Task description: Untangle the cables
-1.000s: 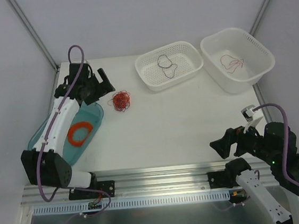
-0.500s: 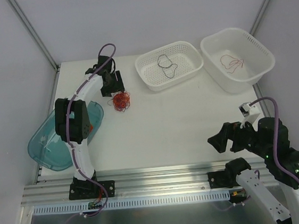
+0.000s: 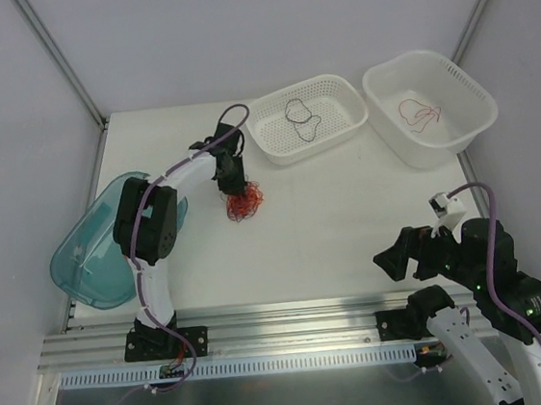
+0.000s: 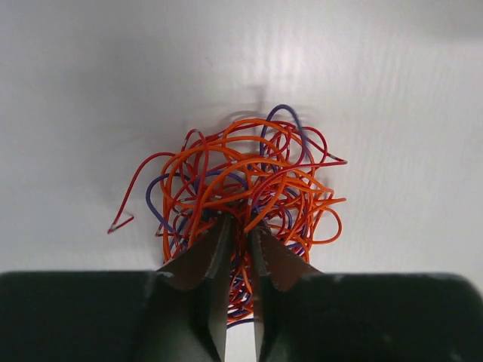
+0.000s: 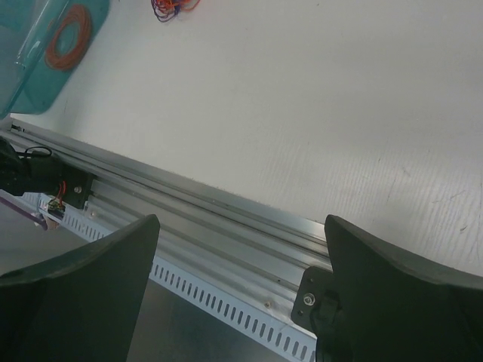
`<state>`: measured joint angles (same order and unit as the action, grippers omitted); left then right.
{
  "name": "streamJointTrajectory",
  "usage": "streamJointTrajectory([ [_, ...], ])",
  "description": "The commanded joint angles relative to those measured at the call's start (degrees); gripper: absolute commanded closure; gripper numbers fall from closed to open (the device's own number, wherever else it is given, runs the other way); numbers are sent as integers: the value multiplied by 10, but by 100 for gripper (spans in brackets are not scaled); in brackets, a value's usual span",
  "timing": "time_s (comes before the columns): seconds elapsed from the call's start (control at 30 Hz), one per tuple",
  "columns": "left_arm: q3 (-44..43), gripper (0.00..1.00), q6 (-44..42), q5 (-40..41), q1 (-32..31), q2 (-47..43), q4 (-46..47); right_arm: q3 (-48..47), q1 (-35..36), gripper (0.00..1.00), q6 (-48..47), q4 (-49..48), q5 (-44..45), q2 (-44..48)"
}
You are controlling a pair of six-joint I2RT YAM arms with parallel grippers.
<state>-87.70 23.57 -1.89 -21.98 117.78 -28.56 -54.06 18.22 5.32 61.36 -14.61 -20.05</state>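
The cables form a fist-sized tangle [image 4: 249, 170] of red, orange and purple strands lying on the white table, left of centre [image 3: 249, 205]. My left gripper [image 4: 240, 220] comes down onto its far side, jaws drawn almost together with several strands pinched between them; from above it [image 3: 237, 192] sits right over the tangle. A single dark cable [image 3: 298, 114] lies in the perforated basket and a single red cable [image 3: 418, 114] in the white tub. My right gripper [image 3: 415, 257] hovers open and empty above the table's front right edge [image 5: 241, 249].
A perforated white basket [image 3: 333, 138] and a white tub [image 3: 418, 153] stand at the back right. A teal tray [image 3: 88, 265] lies at the left, with an orange ring-shaped coil [image 5: 66, 36] in it. The aluminium rail [image 5: 226, 226] runs along the front edge.
My left arm came down from just behind the tangle onto it and its jaws closed on it. The tangle shifted a little right and nearer. The right arm barely moved.
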Motion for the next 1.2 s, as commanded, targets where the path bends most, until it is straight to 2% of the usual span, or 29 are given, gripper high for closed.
streamJointTrajectory([
  [0.0,66,91,18,-29,-76,-53,-28,9,-2,3,-6,-17,-22,10],
  [0.07,96,100,20,-31,-107,-73,-22,12,-3,3,-15,-18,-36,14],
  [0.3,143,100,18,-9,-253,-185,-15,25,-3,3,-29,-28,-81,27],
  [0.4,147,100,-22,1,-322,-207,-12,40,-2,3,-30,-47,-113,26],
  [0.53,157,100,-65,3,-350,-204,-5,70,-2,3,-29,-71,-134,23],
  [0.63,173,99,-66,10,-353,-200,7,88,-3,3,-26,-88,-147,9],
  [0.67,180,87,-63,11,-353,-200,10,92,-3,3,-26,-92,-149,4],
  [0.73,190,74,-59,14,-353,-214,24,104,-3,3,-29,-109,-151,-9],
  [0.77,198,62,-57,16,-353,-219,37,106,-2,3,-30,-115,-151,-25],
  [0.83,203,52,-48,16,-353,-237,41,109,-1,3,-38,-132,-163,-48],
  [0.87,205,42,-42,16,-353,-245,43,110,-1,3,-41,-136,-163,-72],
  [0.9,209,37,-36,16,-353,-265,44,112,0,3,-41,-143,-162,-81],
  [0.97,226,31,-12,49,-352,-290,46,113,4,2,-51,-164,-149,-112],
  [1.0,233,25,13,60,-352,-318,46,113,11,1,-51,-169,-136,-125],
  [1.03,249,23,28,72,-351,-330,46,109,16,1,-51,-178,-132,-138],
  [1.17,303,22,119,90,-338,-395,49,111,51,10,-51,-224,-101,-199],
])
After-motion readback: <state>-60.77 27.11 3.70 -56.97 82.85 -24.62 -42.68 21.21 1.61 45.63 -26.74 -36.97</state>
